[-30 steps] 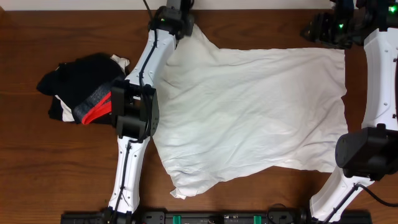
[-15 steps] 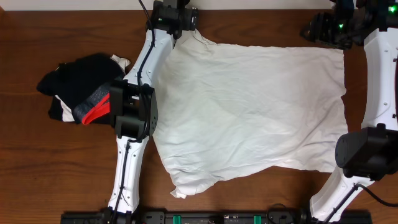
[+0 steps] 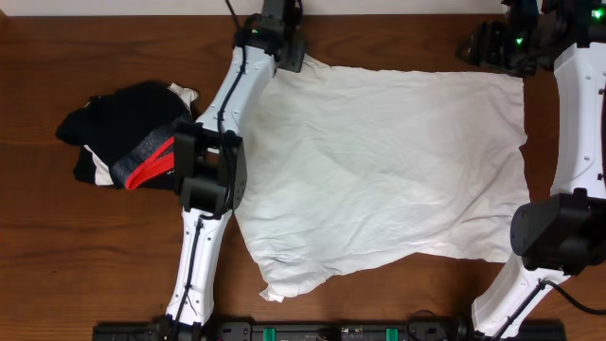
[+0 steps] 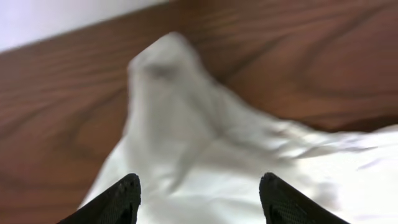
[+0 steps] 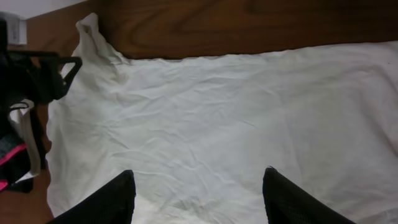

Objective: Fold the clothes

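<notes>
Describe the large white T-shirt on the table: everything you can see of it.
The large white short-sleeved cotton T-shirt lies spread out on the brown wooden table, with no print showing on the upper side. It is lightly creased all over. Its straight edge runs along the right arm's side. One sleeve sticks out at the near-left corner, and the far-left corner is drawn up into a small peak. The left gripper hangs open over that peak; whether it touches can't be told. The left arm crosses above the shirt's left edge.
</notes>
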